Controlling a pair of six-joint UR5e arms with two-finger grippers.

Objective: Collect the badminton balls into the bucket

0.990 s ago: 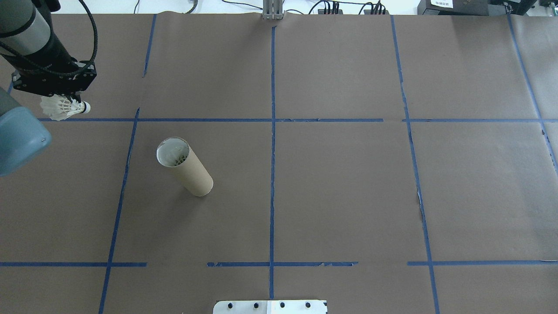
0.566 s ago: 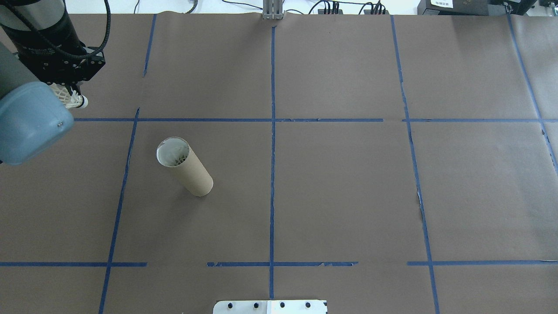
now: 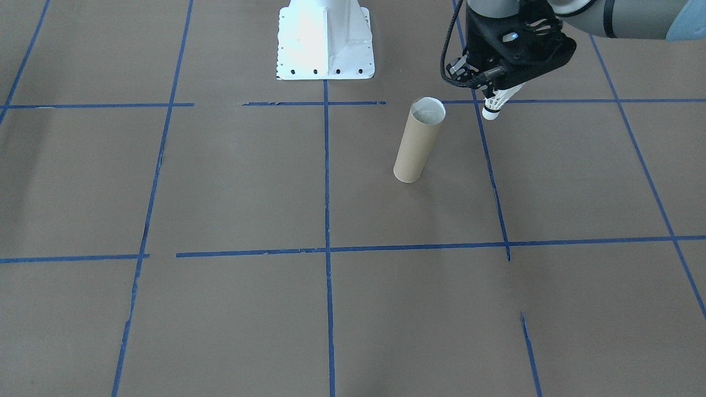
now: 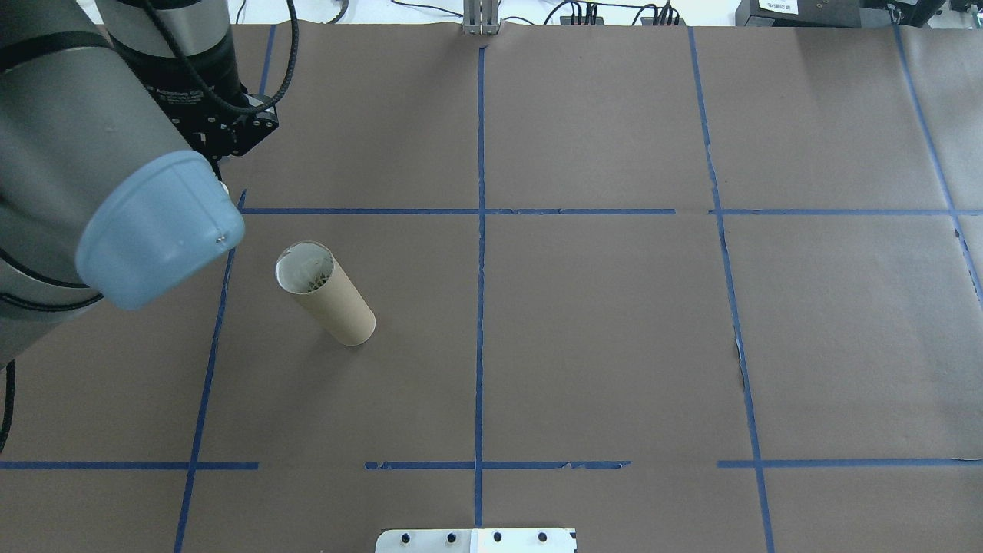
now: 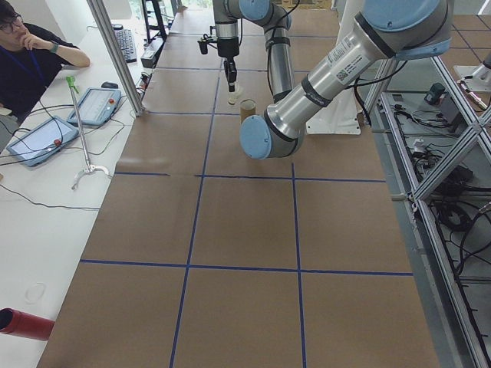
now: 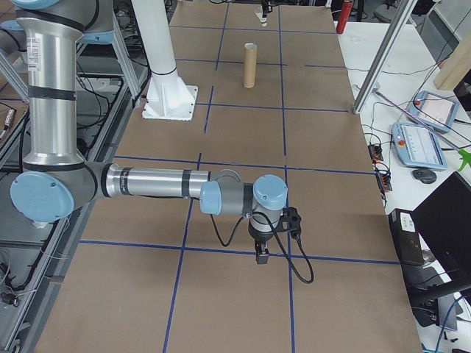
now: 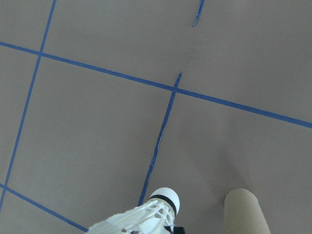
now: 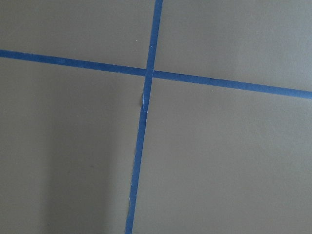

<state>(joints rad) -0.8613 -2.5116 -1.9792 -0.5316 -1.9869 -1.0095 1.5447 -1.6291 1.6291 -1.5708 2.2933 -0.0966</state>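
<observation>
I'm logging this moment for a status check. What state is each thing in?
Shuttlecock: held in the air, cork tip down, beside the tube's rim, not yet over it.
Tube: standing upright on the table, top open, feathers visible inside.
Left gripper: shut on the shuttlecock.
Right gripper: holds nothing; jaw state unclear.

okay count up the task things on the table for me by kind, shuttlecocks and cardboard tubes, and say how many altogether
Shuttlecocks: 1, the shuttlecock held in the left gripper, cork tip down, beside the tube. White feathers also show inside the tube, too unclear to count.
Cardboard tubes: 1, the brown tube standing upright on the table.
Total: 2
</observation>
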